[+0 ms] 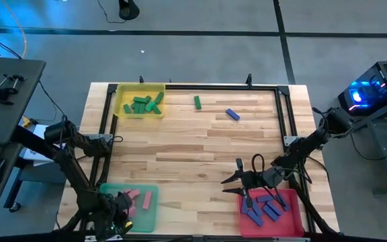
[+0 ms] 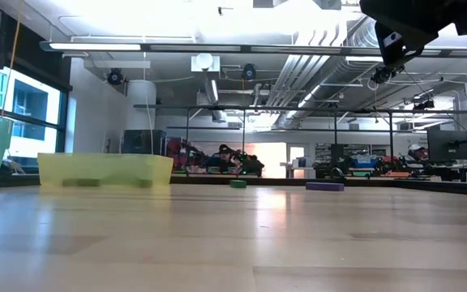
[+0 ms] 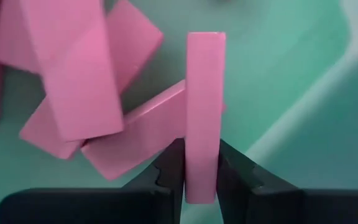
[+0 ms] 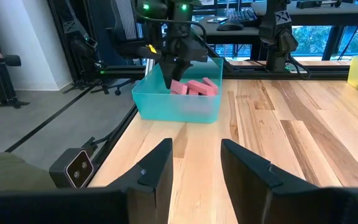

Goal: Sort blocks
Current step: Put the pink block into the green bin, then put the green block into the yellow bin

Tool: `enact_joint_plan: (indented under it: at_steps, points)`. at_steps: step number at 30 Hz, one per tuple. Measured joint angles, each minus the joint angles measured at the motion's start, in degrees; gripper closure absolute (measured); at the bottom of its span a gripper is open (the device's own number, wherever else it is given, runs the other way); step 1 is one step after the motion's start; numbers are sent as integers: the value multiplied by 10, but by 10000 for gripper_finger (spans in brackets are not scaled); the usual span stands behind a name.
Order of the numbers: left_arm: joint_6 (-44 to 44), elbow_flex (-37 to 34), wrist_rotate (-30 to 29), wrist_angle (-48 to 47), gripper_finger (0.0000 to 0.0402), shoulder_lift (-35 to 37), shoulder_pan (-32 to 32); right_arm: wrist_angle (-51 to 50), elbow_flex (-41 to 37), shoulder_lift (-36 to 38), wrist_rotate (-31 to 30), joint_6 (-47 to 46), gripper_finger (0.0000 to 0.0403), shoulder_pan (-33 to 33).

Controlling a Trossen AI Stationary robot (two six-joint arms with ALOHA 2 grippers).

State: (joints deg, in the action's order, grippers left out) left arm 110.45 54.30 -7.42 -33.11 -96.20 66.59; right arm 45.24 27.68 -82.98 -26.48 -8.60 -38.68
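The table (image 1: 200, 154) is pale wood planks, with a dark frame running along its far and side edges. Three trays sit on it. The yellow tray (image 1: 121, 92) is at the far left corner and holds a heap of green blocks (image 1: 145, 105). The green tray (image 1: 146, 216) is at the near left corner with pink blocks (image 1: 140, 197) inside. The red tray (image 1: 291, 218) is at the near right and holds blue blocks (image 1: 267, 208) (purple-blue, lying at mixed angles).

The left arm reaches down into the green tray. Its gripper (image 3: 202, 177) is clamped on a pink block (image 3: 204, 112), which stands on edge between the two fingers (image 3: 169, 171) and just beside the other pink blocks heaped in that tray. From the right wrist view the left gripper (image 4: 178, 62) hangs over the teal tray wall, pink blocks showing beneath it.

The right arm stretches from the right edge toward the red tray. Its gripper (image 1: 242, 180) hovers over bare wood at that tray's far left corner, fingers (image 4: 157, 171) apart with nothing between them.

Two blocks lie loose on the far part of the table, near each other: a green block (image 1: 197, 102) just right of the yellow tray, and a blue block (image 1: 232, 114) farther right (both also show from the low view, small, at the far edge).
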Motion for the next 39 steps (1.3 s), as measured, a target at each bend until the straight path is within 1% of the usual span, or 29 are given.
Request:
enact_joint_plan:
  at_steps: [3, 7, 13, 16, 18, 20, 22, 25, 27, 28, 31, 34, 37, 39]
  points:
    - [42, 0, 1, -15, 327, 1, -3, 0, 0, 0, 0, 0, 284, 0]
    - [63, -3, 2, -39, 286, 12, -2, 0, 0, 0, 0, -1, 284, 0]
    - [47, -2, 1, -40, 207, 61, -1, 4, 0, 0, 0, -1, 284, 0]
    - [40, -2, -3, -37, 181, 100, -2, 7, 0, 0, 0, 0, 284, 0]
    - [33, -2, -33, -38, 172, 128, -2, 9, 0, 0, 0, 1, 284, 0]
    - [1, -2, -95, -38, 169, 154, -3, 12, 0, 0, 0, 6, 284, 0]
    - [-54, -2, -167, -35, 168, 172, -12, 17, 0, 0, 0, 11, 284, 0]
    - [-170, -2, -281, -10, 168, 189, -43, 25, 0, 0, -5, 16, 284, 0]
    - [-264, -2, -339, 31, 168, 191, -74, 27, 0, 0, -8, 19, 284, 1]
    - [-325, -2, -355, 56, 167, 191, -93, 27, 0, 0, -10, 20, 284, 1]
    - [-510, -2, -363, 144, 167, 190, -158, 27, 0, 0, -16, 20, 284, 0]
    - [-668, -2, -367, 244, 167, 190, -235, 27, 0, 0, -17, 19, 284, 1]
    - [-774, -2, -369, 331, 167, 190, -321, 27, 0, 0, -17, 18, 284, 1]
    - [-829, -2, -369, 370, 167, 190, -379, 27, 0, 0, -17, 18, 284, 1]
